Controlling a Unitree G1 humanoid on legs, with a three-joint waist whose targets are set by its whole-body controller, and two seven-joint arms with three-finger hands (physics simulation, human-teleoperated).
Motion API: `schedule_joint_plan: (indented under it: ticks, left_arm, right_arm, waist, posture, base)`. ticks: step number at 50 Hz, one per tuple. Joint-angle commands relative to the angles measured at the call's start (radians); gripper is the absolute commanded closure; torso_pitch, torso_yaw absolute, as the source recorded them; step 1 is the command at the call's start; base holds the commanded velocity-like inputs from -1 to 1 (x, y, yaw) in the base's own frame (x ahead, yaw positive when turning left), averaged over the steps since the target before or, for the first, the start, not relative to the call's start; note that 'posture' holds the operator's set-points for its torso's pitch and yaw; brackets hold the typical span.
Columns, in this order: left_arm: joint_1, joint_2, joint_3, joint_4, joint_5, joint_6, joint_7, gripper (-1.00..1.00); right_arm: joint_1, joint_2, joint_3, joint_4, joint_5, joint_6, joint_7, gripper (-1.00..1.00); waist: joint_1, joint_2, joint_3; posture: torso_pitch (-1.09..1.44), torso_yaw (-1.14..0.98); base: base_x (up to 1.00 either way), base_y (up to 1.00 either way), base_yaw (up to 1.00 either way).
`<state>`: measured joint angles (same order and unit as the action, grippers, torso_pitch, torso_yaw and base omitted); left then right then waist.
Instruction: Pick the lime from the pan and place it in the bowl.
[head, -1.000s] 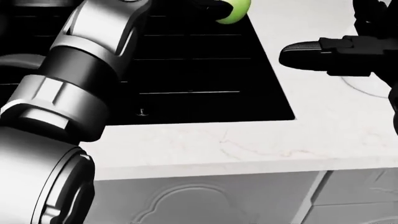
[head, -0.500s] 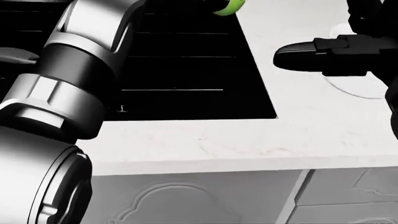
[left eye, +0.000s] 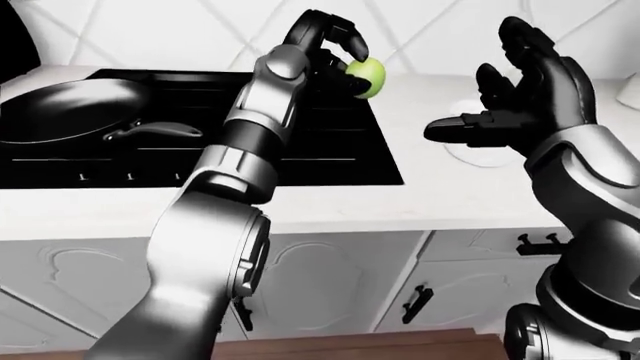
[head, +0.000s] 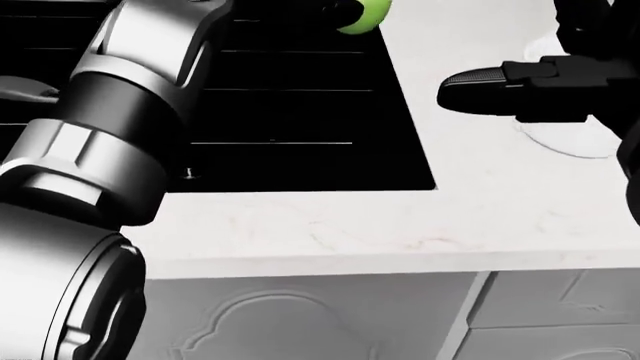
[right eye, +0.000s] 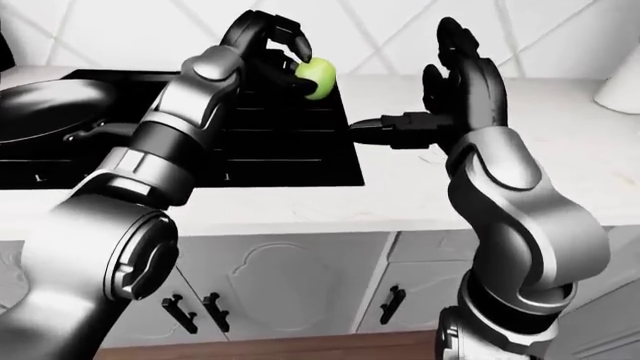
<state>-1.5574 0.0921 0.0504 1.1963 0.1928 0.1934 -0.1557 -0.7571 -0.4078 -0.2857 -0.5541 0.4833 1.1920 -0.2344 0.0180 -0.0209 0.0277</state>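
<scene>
Lime (left eye: 366, 76) is up in the air, pinched in the dark fingers of the left hand (left eye: 335, 52), hanging above the right edge of the black stove (left eye: 330, 161), just short of the white counter (left eye: 420, 199). The pan (left eye: 70, 112) sits low and empty at the stove's left end, handle pointing right. The bowl (head: 585, 139) shows only as a pale curved rim on the counter, mostly hidden behind the right hand (left eye: 520, 101), so it lies to the right of the lime in these views. That right hand grips nothing: fingers spread upward, thumb jutting left toward the lime. It is the nearer hand to the bowl, but the left has the fruit, so the carry looks to run rightward past that open palm. The lime is round, glossy yellow-green, no long axis to speak of; the counter is faintly veined marble, the stove flat matte black.
</scene>
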Motion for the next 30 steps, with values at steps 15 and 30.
schedule_joint_plan:
  ticks: [15,30]
  left_arm:
    - [-0.047,0.005,0.003,-0.054,-0.005,-0.038,0.006,0.66]
    - [-0.048,-0.001,0.003,-0.051,-0.004,-0.039,0.006,0.68]
  right_arm:
    - [-0.026,-0.015,-0.015,-0.024,-0.004,-0.023,-0.004,-1.0]
    - [-0.03,-0.02,-0.024,-0.023,0.004,-0.021,-0.007,-1.0]
  waist:
    - [0.006,-0.033,-0.017]
    - [-0.005,0.018,-0.027]
  posture:
    - [0.0,0.0]
    - [0.0,0.0]
  base:
    - [0.03,-0.1,0.0]
    - [0.03,-0.1,0.0]
